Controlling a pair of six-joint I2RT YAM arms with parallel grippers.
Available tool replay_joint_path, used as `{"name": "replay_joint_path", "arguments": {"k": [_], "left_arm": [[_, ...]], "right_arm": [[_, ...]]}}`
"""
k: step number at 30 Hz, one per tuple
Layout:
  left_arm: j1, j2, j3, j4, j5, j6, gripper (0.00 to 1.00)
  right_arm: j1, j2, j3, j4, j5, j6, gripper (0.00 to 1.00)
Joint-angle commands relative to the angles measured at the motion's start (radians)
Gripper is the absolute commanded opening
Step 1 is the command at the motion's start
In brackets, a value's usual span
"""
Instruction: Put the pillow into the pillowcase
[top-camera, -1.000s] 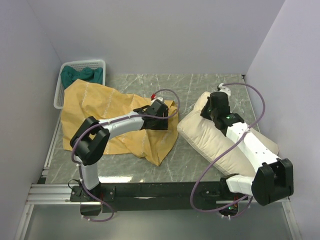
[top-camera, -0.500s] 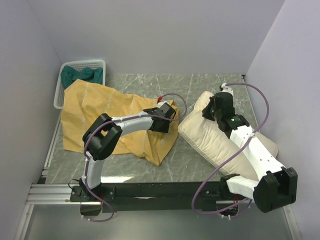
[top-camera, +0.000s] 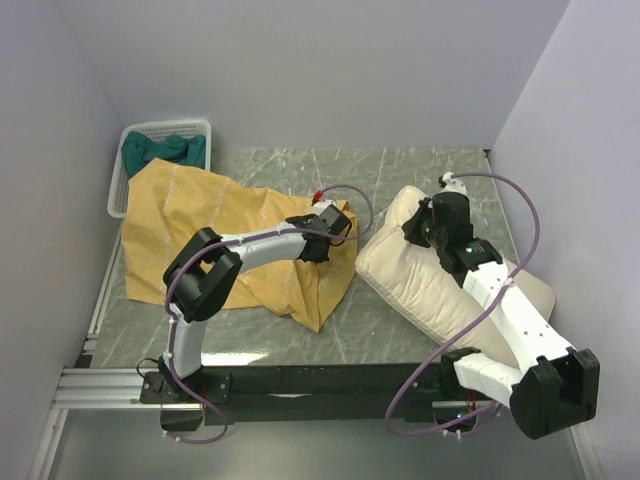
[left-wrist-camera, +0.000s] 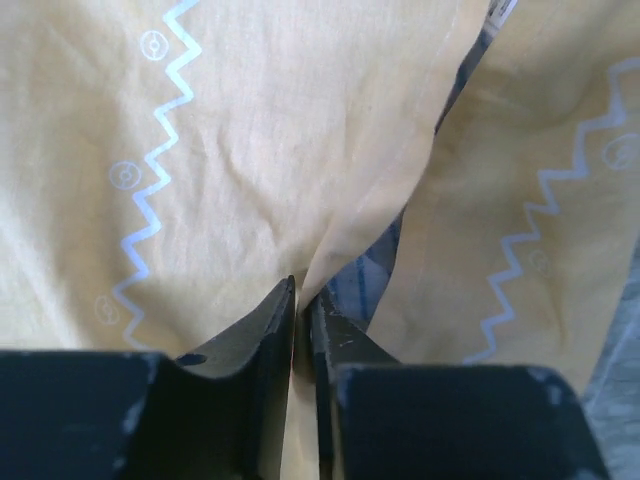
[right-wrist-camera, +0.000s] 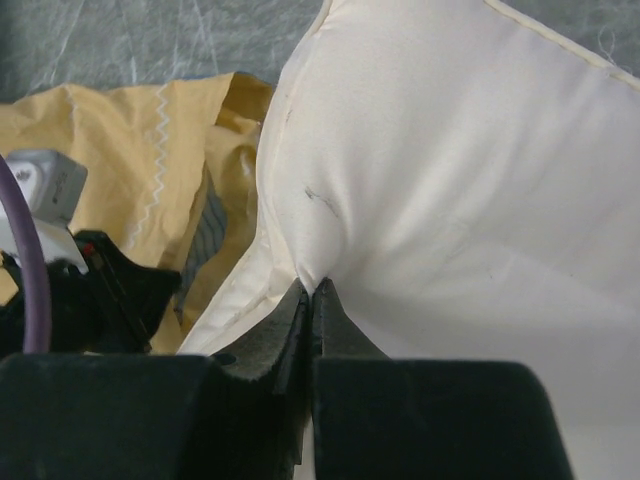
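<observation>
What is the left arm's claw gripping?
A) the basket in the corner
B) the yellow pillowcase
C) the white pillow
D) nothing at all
B: in the left wrist view the left gripper is closed on a fold of the pillowcase, while the pillow is pinched by the right gripper.
</observation>
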Motion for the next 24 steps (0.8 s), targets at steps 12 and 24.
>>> {"name": "replay_joint_path", "arguments": {"k": [12,24], "left_arm": [[0.169,-0.308,-0.123,0.116,0.337,-0.021,0.05],[0.211,-0.328,-0.116,0.133,0.438,-0.009,0.07]], "right_arm": [[0.267,-0.065,-0.116,0.256,-0.237,-0.146,0.0],[0.456,0.104,-0.033,0.215,-0.19,-0.253,0.0]]}}
